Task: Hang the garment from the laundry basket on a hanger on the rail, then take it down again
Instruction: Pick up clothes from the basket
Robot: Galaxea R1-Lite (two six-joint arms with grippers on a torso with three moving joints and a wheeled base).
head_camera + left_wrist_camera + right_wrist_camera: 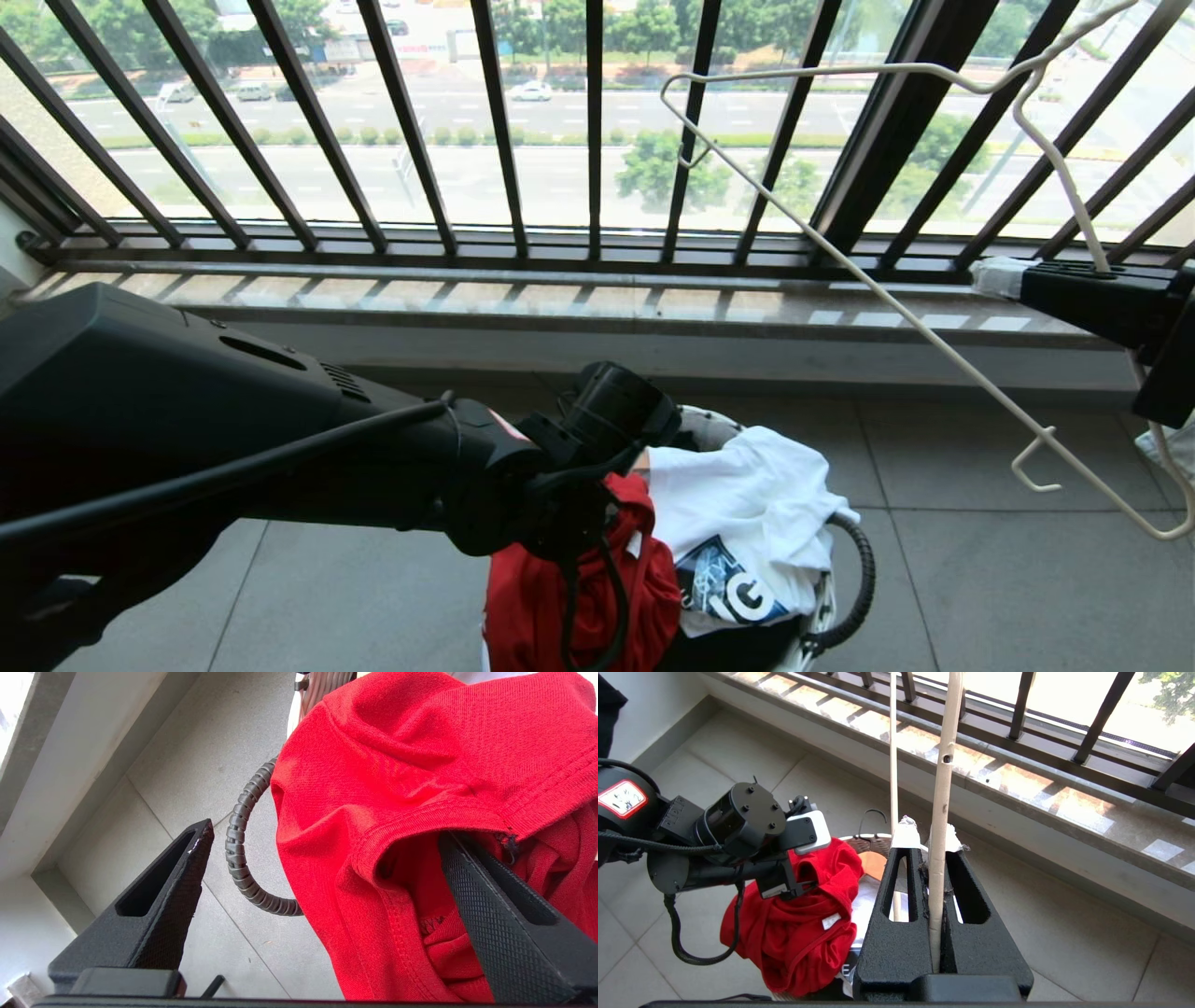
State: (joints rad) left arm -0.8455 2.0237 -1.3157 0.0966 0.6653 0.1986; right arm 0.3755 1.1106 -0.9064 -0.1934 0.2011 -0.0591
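Nearest the head camera, the left arm [233,439] is stretched across the near left, its left gripper [322,877] brought down over the laundry basket [845,569] on the floor at near centre. Draped over the basket's left edge is the red T-shirt [579,597], bunched, hanging downward, with a white T-shirt [747,523] just to its right. On the right, the wire hanger [896,308] is held up slantwise before the balcony railing [504,121] by the right gripper [941,914], its jaws clenched on one sloping side of the hanger.

The left jaws are spread wide and released: one finger is tucked under the ribbed collar, the other stands clear beside the basket's black hose handle [243,858]. The collar fold thus lies between the jaws, so closing there would likely catch it; the left arm is plainly the nearer.

Only the left wrist view shows the finger inside the collar; both the head view and the right wrist view show the grip on the hanger.
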